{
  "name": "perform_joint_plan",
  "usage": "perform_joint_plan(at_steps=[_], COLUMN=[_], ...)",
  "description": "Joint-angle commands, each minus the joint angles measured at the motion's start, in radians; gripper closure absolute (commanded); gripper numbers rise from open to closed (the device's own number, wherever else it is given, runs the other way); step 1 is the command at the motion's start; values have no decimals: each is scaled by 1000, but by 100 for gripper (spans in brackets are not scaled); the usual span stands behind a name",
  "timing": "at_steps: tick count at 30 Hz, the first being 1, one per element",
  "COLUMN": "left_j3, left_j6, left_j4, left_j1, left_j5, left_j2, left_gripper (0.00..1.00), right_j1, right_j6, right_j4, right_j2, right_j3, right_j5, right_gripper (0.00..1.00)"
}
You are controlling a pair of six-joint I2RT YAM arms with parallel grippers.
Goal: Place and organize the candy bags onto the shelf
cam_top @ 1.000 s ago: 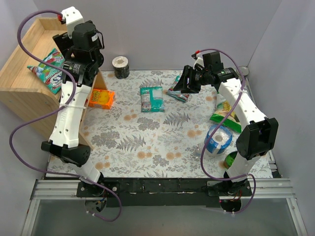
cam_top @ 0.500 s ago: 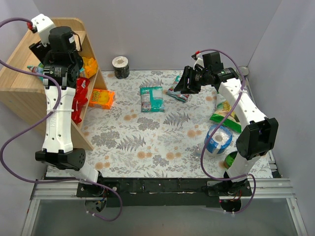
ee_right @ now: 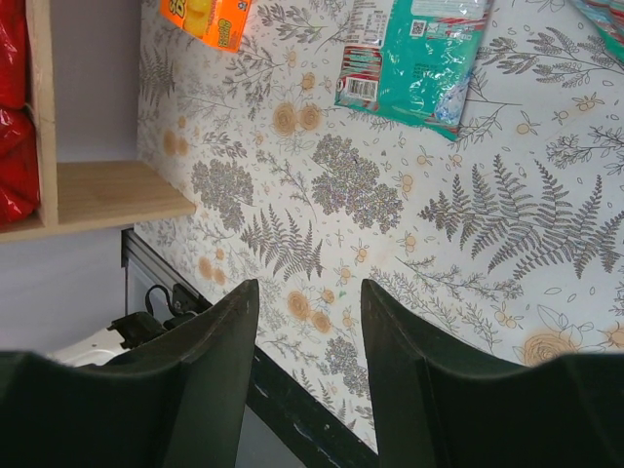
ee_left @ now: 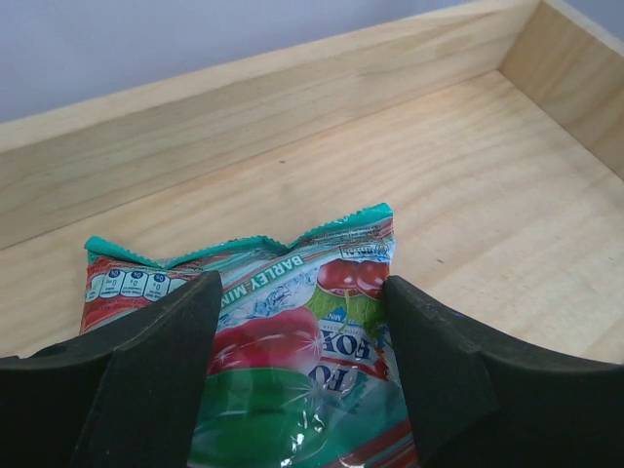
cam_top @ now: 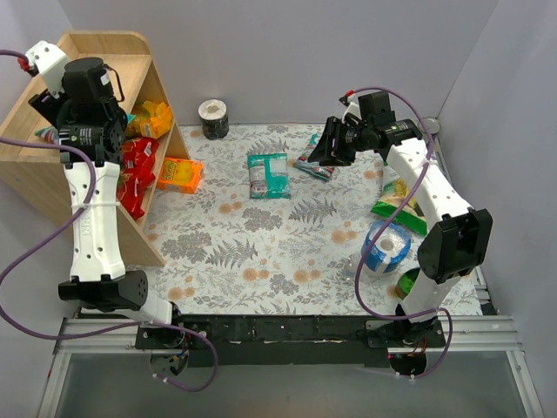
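On the flowered worktop [cam_top: 261, 252], a teal candy bag [cam_top: 268, 174] lies flat at mid-depth. An orange packet [cam_top: 179, 174] lies to its left, just beside the shelf [cam_top: 39, 183]. Slightly farther, the right end effector [ee_right: 309, 292] hovers with fingers apart and empty, near another bag [cam_top: 315, 167]. On the shelf, red bags [cam_top: 137, 170] fill a lower tier, with a yellow bag [cam_top: 155, 117] above. On the top tier, the left end effector [ee_left: 297, 312] has fingers partly closed on a teal-and-red bag [ee_left: 292, 258], moving it over the wood.
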Motion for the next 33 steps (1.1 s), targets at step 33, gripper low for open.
perform_joint_plan(at_steps=[33], left_j3=[111], left_j6=[-27], left_j4=[131], left_j1=[28], left_j5=[676], left_j2=[-56], left_gripper=[10], right_j1=[27], right_j6=[-30], right_j4=[-28], right_j2=[50], right_j3=[96], right_j5=[38], right_gripper=[35])
